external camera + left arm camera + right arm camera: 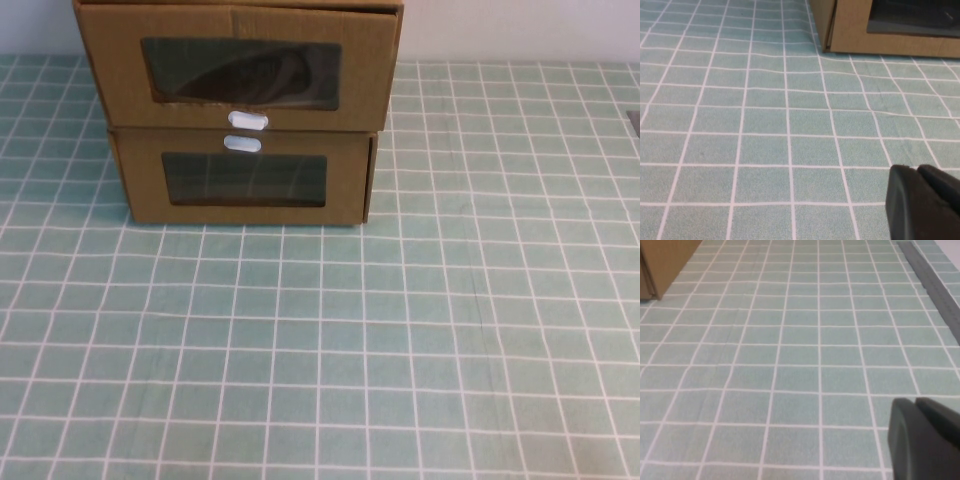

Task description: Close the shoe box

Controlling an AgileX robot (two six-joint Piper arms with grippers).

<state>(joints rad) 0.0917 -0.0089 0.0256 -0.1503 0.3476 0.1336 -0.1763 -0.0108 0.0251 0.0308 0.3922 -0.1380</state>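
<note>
Two cardboard boxes stand stacked at the far left of the green checked tablecloth (400,350). The upper one is the shoe box (370,70), with its clear window (240,73) above the white pull tab (247,121). It rests on the lower box (150,205), whose tab sits above its window. The upper front panel appears to overhang the lower one, which suggests a drawer partly drawn out, though the overhang may be only the camera's angle.

Neither arm shows from the raised camera. The left gripper (925,200) appears only as a dark edge in its own wrist view, low over bare cloth with the lower box's corner well ahead. The right gripper (927,437) shows likewise, over open cloth to the right of the stack. Whether either is released or clenched cannot be told.

Handling, as a judgement: corrugated card is light and fairly stiff, while the window film is thin and would dent. A flat push belongs on the cardboard frame beside or below the window, near the tab and centred so the drawer does not skew. The light stack may slide backward
</note>
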